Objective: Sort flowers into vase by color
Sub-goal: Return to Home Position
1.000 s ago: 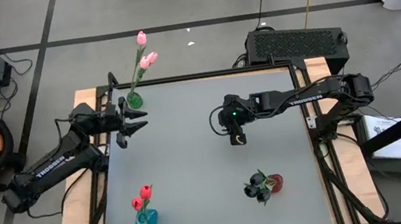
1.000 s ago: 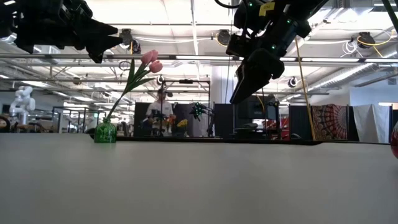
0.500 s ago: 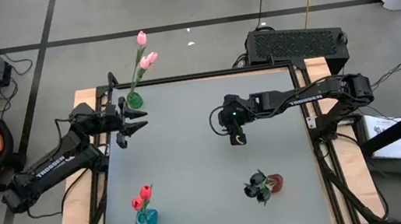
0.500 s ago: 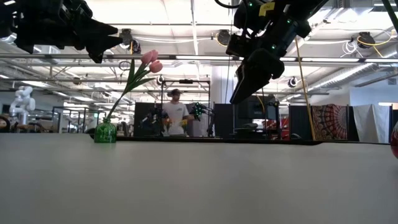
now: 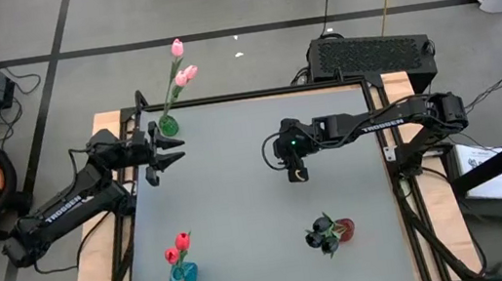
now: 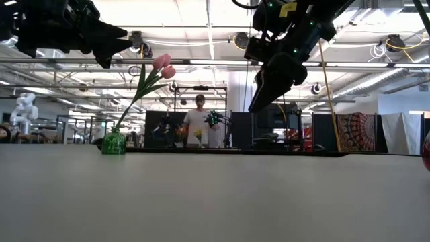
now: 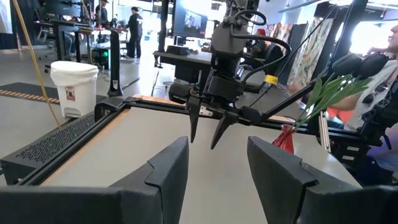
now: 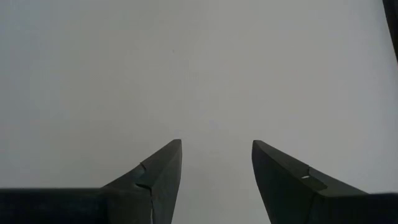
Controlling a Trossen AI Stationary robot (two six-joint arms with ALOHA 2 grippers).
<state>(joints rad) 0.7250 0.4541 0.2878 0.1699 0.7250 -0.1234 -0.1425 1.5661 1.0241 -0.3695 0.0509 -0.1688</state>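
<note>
Left gripper (image 5: 166, 150): fingers apart, nothing between them, hanging above the table's far-left part, just beside the small green glass vase (image 5: 168, 125). Right gripper (image 5: 297, 173): fingers spread too and empty, pointing down over the middle of the grey table top (image 5: 262, 218), bare surface beneath it.

Flowers, as they lie:
- pink artificial tulips (image 5: 185, 74) in the green vase, stems leaning out past the far edge
- red artificial tulips (image 5: 180, 241) in the small blue vase (image 5: 184, 272), near-left
- black artificial tulips (image 5: 323, 236) in the small red vase (image 5: 344, 229), near-right
- no loose flower on the table that I can see

Judgement: sorting looks finished; what's left is getting both arms home.

How I'd do it: draw my left arm straight back, away from the green vase, since the long leaning stems are the one thing close enough to snag. My right arm is well apart from every vase; lift first, then fold back toward its own side, staying far of the red vase. Slow, no sweep across the vases
</note>
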